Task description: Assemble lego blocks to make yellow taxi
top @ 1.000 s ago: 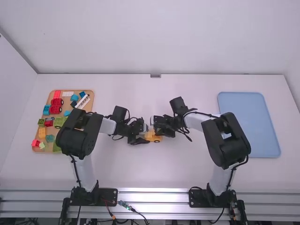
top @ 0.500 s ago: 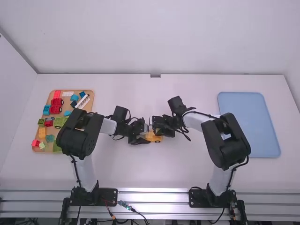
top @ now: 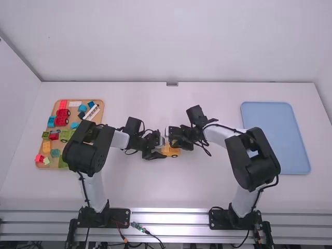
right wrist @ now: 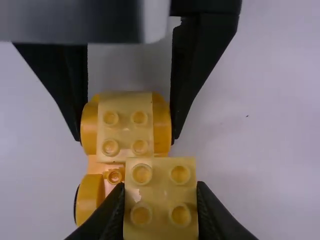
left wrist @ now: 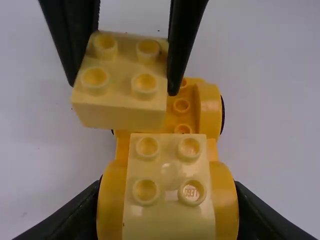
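- The left gripper (top: 162,151) is sitting at about nine o'clock from the yellow car base (top: 173,152); its fingers are spreading only as far as the base's rounded sides and are pinching them.
- A seated brick (left wrist: 170,220), pale yellow with four studs, is resting on the base between those sides.
- The right gripper (top: 178,144) is hovering towards one o'clock from the base, its fingers standing a brick's width apart and clasping a loose brick (left wrist: 120,116), also pale yellow.
- That loose brick is hanging over the base's other, studded end, beside the seated brick; whether it is touching the base, I cannot tell.
- Towards nine o'clock, well apart, a wooden tray (top: 99,117) is holding a red wheeled piece (top: 61,120) at its eleven o'clock.
- Towards three o'clock, a blue tray (top: 280,142) is lying on the white table (top: 155,189).
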Action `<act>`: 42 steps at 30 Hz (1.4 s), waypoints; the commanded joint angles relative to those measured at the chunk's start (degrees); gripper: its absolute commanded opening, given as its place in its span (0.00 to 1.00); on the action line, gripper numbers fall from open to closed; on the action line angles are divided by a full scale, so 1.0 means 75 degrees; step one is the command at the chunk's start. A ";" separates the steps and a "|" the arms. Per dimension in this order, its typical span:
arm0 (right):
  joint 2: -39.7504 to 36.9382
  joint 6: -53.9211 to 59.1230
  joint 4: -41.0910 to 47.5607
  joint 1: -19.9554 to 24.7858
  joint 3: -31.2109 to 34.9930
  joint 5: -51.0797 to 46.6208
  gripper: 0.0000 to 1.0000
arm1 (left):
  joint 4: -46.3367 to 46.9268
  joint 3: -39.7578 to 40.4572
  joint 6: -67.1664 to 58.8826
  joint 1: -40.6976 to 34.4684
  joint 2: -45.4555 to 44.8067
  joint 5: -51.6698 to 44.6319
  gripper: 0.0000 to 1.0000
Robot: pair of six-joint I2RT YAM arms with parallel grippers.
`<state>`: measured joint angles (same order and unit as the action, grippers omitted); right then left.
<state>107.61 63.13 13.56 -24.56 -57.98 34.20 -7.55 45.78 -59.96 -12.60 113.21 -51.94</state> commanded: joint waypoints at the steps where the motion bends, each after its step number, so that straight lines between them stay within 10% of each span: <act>1: -0.0381 -0.0047 0.0122 0.0064 0.0082 0.0207 0.00 | 0.0052 0.0087 0.0026 0.0035 0.0077 0.0050 0.59; 42: -0.0410 -0.0417 -0.0781 -0.0026 0.1049 0.0428 0.00 | 0.0146 0.0087 0.0017 0.0029 0.0077 0.0050 0.56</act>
<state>105.84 60.34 7.46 -24.43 -51.24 36.51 -6.96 45.91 -59.81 -12.58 113.19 -52.03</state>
